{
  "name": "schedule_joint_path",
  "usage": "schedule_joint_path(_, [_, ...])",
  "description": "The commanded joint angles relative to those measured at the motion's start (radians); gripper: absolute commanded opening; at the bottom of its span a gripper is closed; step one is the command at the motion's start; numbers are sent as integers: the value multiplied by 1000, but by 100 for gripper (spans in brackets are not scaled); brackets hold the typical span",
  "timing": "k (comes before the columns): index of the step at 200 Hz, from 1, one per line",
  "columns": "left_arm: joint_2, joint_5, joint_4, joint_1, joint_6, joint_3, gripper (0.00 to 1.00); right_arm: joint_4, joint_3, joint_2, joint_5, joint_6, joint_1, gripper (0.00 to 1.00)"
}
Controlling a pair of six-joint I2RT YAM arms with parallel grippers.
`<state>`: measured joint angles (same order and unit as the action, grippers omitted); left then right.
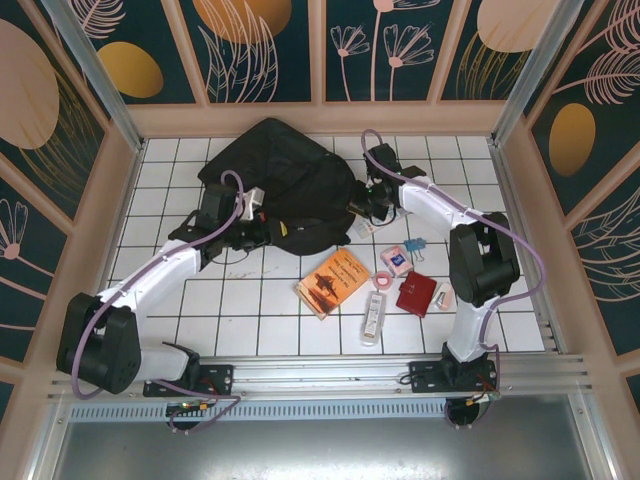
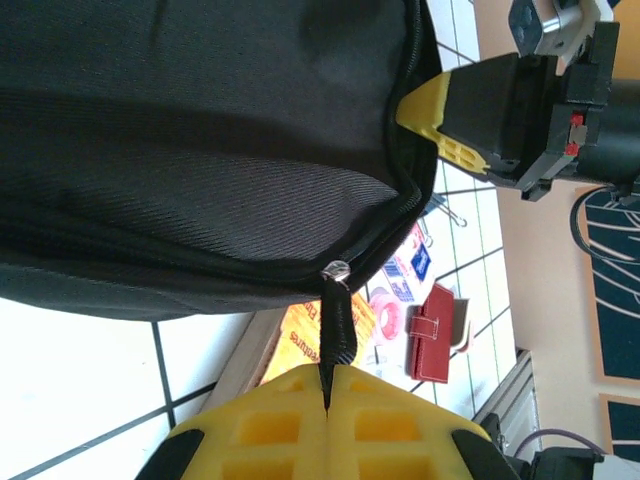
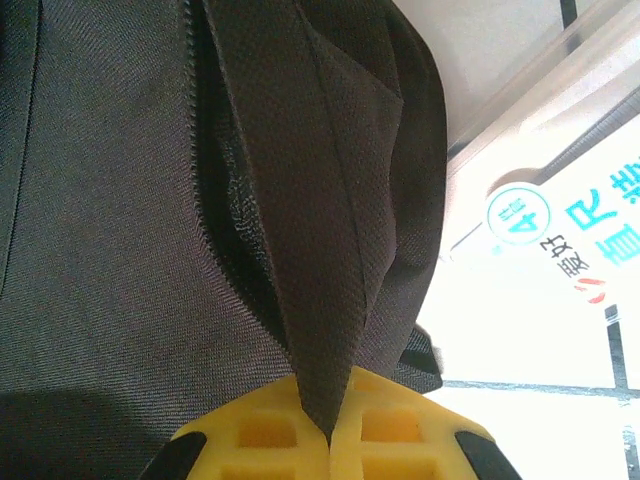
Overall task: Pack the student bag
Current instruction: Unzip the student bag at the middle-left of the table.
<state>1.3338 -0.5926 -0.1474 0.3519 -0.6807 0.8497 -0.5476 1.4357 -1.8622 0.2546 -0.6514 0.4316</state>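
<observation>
Nearest the arms' bases, an orange book (image 1: 333, 283), a white tube (image 1: 373, 318) and a dark-red wallet (image 1: 415, 294) lay loose on the tiled table (image 1: 230, 310), apparently waiting to be packed. Just beyond them, the left gripper (image 2: 327, 395) was clamped shut on the zipper pull (image 2: 336, 320) of the student bag (image 1: 280, 175), which lay flat toward the far wall. The right gripper (image 3: 330, 425) was shut on a fold of the bag's fabric beside the zipper, a hold that looked meant to brace the bag while the zip was drawn. The overhead view gave the layout but was too coarse to read either grip. The left wrist view made plain the pull pinched between the yellow pads (image 2: 270, 430). The right wrist view added zipper teeth that appeared parted.
</observation>
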Motion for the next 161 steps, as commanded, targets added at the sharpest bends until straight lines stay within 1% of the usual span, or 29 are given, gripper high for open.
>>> schedule_joint_path(1, [-44,37,-30,-48,24,-18,0,-43,30,-21,-118,44,-48,0])
schedule_joint_path(33, [-39,95,-45,-90,42,-16,0,-43,57,-41,-133,86,-55,0])
schedule_joint_path(46, [-29,136,-67,-93,61,9,0,-38,64,-39,-145,108,-46,0])
schedule_joint_path(58, [-20,148,-67,-96,66,22,0,-41,69,-35,-180,114,-42,0])
schedule_joint_path(75, [-5,170,-72,-96,72,42,0,-35,69,-32,-169,122,-42,0])
schedule_joint_path(93, [8,208,-84,-97,85,54,0,-44,79,-41,-187,127,-39,0])
schedule_joint_path(107, [11,221,-85,-97,92,55,0,-47,84,-45,-211,131,-42,0])
schedule_joint_path(119, [9,186,-61,-97,86,47,0,-41,89,-46,-192,143,-37,0])
schedule_joint_path(133, [6,129,-18,-97,69,33,0,-49,111,-45,-184,137,-21,18])
schedule_joint_path(143, [7,80,13,-97,55,21,0,-43,118,-29,-158,123,-2,33])
schedule_joint_path(149, [8,55,26,-96,54,16,0,-40,122,-16,-131,97,11,41])
schedule_joint_path(161, [11,23,47,-95,47,7,0,-20,115,11,-61,27,26,52])
